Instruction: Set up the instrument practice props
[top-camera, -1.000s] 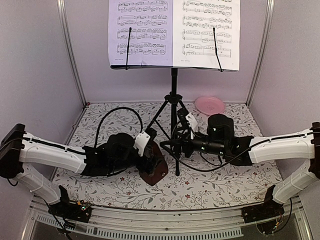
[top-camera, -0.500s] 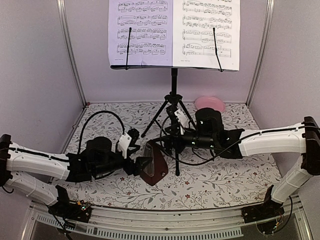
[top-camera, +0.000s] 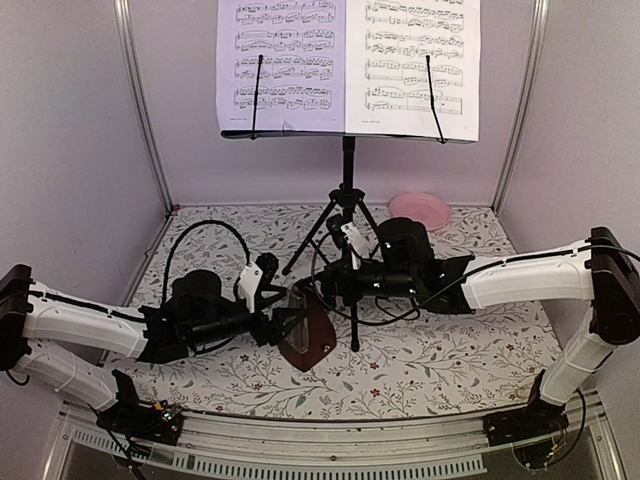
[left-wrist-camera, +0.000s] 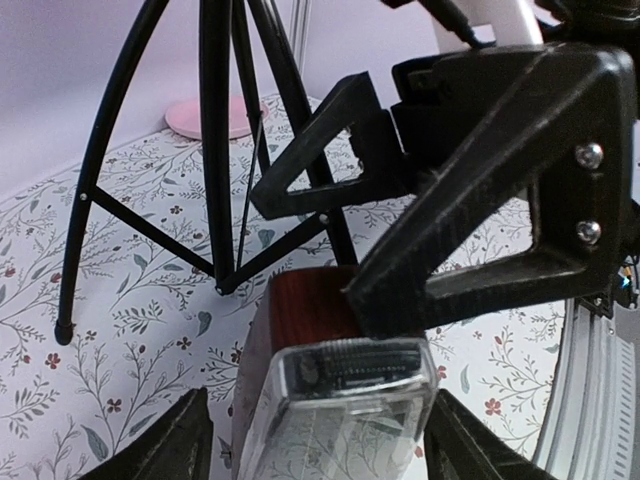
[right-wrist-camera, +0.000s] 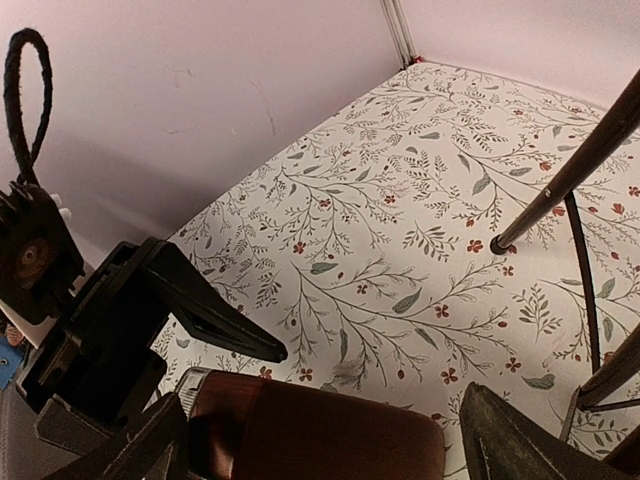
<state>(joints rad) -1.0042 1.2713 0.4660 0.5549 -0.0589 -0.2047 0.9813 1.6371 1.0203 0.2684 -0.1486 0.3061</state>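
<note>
The metronome (top-camera: 310, 340) sits between the spread left tool (left-wrist-camera: 317, 400) and the spread right tool (right-wrist-camera: 325, 400).

One black music stand (top-camera: 348, 165), two sheet-music pages (top-camera: 282, 65), one red-brown metronome (top-camera: 310, 338), one pink plate (top-camera: 420, 209)

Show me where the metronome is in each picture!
Top external: metronome in the lower middle, just left of the stand's front leg.
Left wrist: metronome at bottom centre.
Right wrist: metronome on the bottom edge, centre.
Shared landmark: the black stand; its legs show in all three.
</note>
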